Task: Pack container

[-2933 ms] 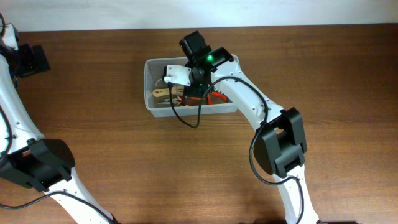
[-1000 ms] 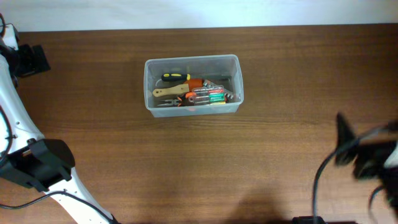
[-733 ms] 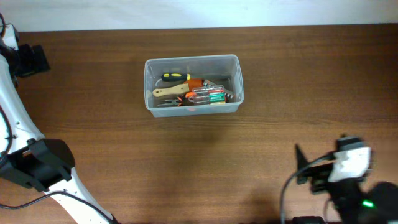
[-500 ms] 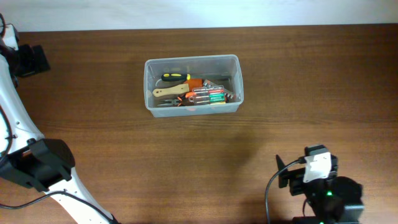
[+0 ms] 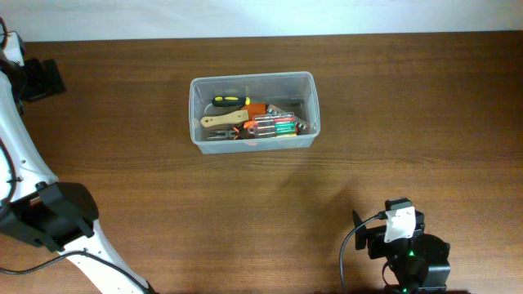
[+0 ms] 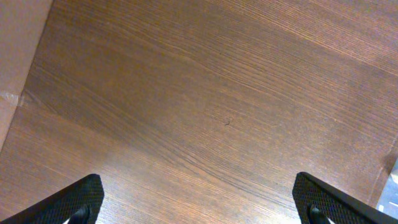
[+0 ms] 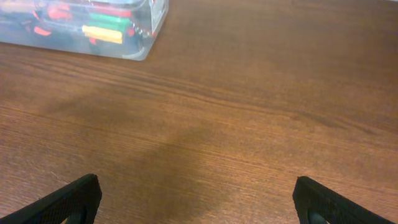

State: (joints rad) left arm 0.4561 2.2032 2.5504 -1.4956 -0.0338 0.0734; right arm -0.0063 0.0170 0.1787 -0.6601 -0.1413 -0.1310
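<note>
The container (image 5: 194,114), a clear plastic tub, stands at the back middle of the wooden table. It holds a yellow-and-black screwdriver (image 5: 231,101), orange-handled pliers (image 5: 258,109), a wooden-handled tool (image 5: 219,122) and green and red drivers (image 5: 278,125). Its corner shows at the top left of the right wrist view (image 7: 152,28). My right gripper (image 7: 199,202) is open and empty, low over bare table near the front edge, well clear of the container; the arm is folded there (image 5: 400,245). My left gripper (image 6: 199,202) is open and empty over bare wood at the far left (image 5: 41,77).
The left arm's base and links (image 5: 49,216) run down the left side of the table. The table's left edge and a pale surface beyond it (image 6: 18,56) show in the left wrist view. Bare wood lies between the container and the right arm.
My right arm has left the container, swung to the right and folded down at the front right edge. The tools stay in the container. The left arm has not moved.
</note>
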